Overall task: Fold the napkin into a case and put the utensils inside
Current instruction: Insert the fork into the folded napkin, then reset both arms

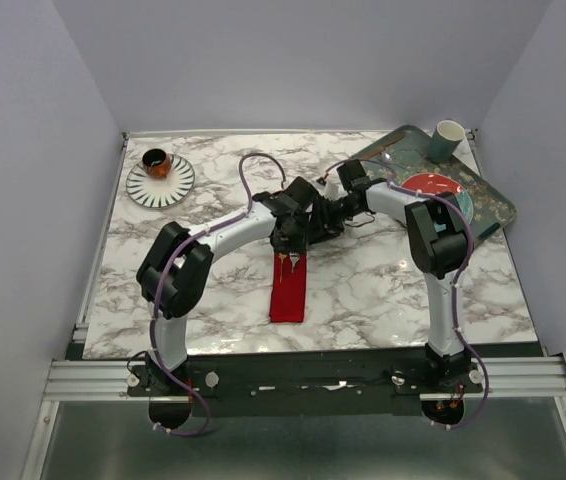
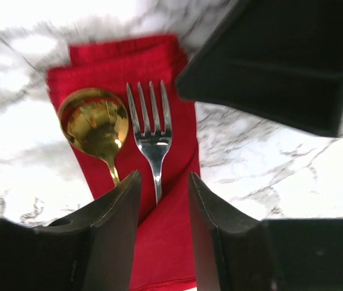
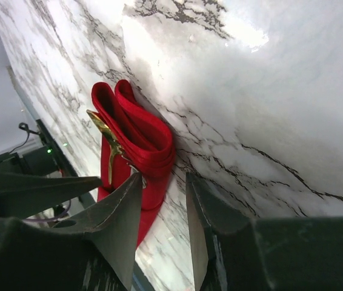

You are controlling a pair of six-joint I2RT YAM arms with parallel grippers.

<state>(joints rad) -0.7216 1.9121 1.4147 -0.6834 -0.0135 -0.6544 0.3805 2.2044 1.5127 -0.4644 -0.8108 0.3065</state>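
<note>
The red napkin (image 1: 288,295) lies as a narrow folded case in the middle of the marble table. In the left wrist view a gold spoon (image 2: 94,121) and a silver fork (image 2: 151,130) lie side by side on the napkin (image 2: 165,242), their handles tucked under a diagonal fold. My left gripper (image 2: 164,179) hovers open just above that fold, gripping nothing. My right gripper (image 3: 164,179) is open and empty over bare marble, right beside the case's (image 3: 141,142) far end, where the spoon (image 3: 108,145) shows edge-on. Both grippers crowd the top of the case (image 1: 308,225).
A striped plate (image 1: 178,185) with a brown cup (image 1: 156,162) sits at the back left. A dark green tray (image 1: 488,200) at the back right carries a red patterned plate (image 1: 425,185) and a pale green cup (image 1: 447,140). The right gripper's black body (image 2: 274,66) looms close to the left wrist.
</note>
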